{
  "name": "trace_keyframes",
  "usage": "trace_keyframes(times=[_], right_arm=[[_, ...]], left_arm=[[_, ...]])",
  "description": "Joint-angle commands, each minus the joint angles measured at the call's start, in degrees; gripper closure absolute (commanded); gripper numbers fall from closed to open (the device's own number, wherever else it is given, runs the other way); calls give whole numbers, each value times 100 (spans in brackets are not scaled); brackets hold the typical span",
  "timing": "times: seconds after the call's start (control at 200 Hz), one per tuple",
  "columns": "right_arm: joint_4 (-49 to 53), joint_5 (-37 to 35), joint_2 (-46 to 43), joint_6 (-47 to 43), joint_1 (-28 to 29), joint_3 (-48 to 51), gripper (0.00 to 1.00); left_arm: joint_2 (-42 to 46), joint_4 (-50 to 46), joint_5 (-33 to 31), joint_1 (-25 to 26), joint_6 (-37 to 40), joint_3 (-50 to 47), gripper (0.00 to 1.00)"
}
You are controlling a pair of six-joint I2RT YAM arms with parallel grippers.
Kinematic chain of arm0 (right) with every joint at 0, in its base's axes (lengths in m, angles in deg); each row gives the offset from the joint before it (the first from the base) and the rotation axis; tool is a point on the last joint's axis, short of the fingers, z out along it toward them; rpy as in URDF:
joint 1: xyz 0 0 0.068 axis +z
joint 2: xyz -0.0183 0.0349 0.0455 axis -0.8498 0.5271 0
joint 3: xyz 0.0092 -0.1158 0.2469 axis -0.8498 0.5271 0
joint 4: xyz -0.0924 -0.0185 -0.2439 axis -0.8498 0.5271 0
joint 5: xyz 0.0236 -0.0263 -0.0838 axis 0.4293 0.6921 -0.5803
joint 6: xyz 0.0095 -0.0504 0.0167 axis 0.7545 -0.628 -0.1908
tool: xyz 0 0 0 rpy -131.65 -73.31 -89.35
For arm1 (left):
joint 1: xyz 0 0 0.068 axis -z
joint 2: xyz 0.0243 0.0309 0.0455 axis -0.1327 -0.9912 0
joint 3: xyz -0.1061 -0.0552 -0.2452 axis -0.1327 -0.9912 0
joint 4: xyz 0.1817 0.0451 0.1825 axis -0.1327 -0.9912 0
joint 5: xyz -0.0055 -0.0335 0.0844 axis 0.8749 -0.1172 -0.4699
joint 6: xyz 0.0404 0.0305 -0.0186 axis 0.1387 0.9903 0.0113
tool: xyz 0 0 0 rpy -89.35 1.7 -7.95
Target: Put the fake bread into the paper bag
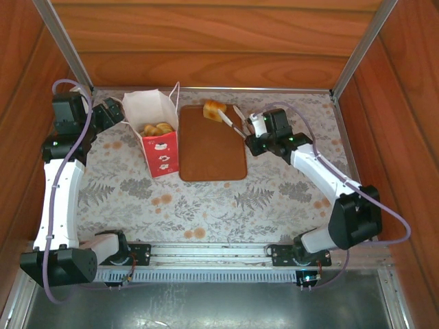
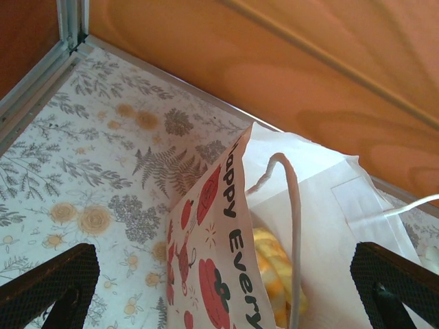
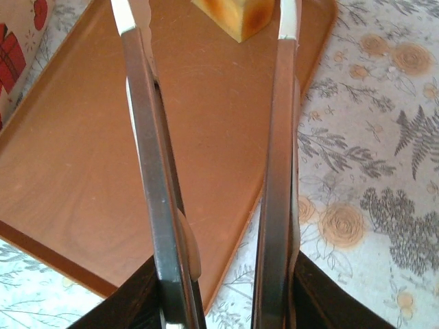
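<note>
The paper bag (image 1: 163, 152) stands upright at the back left, white above and red in front. Golden pastries (image 1: 156, 129) lie inside it; in the left wrist view one shows as a yellow roll (image 2: 271, 264) behind a cord handle (image 2: 294, 226). My left gripper (image 1: 115, 114) is open at the bag's left rim, and the bag's edge (image 2: 226, 226) runs between its wide-apart fingers (image 2: 49, 279). My right gripper (image 1: 256, 130) is shut on metal tongs (image 3: 147, 137). A squarish loaf (image 1: 214, 110) (image 3: 236, 16) sits between the tong tips at the board's far end.
A flat brown board (image 1: 212, 149) (image 3: 82, 157) lies right of the bag, bare apart from the loaf. The floral table cover (image 1: 206, 205) stretches to the front. Wooden walls (image 1: 206, 41) and metal corner posts close in the back and sides.
</note>
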Motion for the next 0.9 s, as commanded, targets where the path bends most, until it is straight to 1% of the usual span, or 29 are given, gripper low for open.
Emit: trace_keyframes(times=[0.0, 0.155, 0.34, 0.44, 0.455, 0.52, 0.665, 0.75, 0.895], right_arm=[[-476, 443, 163, -847, -275, 28, 60], [-541, 807, 479, -1391, -538, -60, 61], [-618, 1004, 892, -1825, -579, -400, 61], [-692, 980, 1118, -2081, -572, -577, 60], [-705, 954, 1293, -2121, -578, -617, 60], [-673, 869, 1545, -2267, -583, -846, 59], [-357, 663, 2021, -2543, -638, -1452, 58], [-303, 611, 2072, -2623, -682, -1561, 58], [-358, 655, 1889, -2670, -758, -1417, 58]], left_arm=[[29, 159, 2, 23, -54, -116, 0], [-36, 220, 3, 26, -70, -132, 0], [-144, 273, 37, 26, -118, -133, 0], [-177, 308, 71, 26, -127, -106, 0], [-182, 316, 80, 19, -124, -107, 0], [-218, 322, 115, 25, -112, -90, 0], [-231, 331, 135, 26, -98, -99, 0], [-209, 341, 126, 19, -86, -132, 0], [-199, 344, 104, 18, -62, -167, 0]])
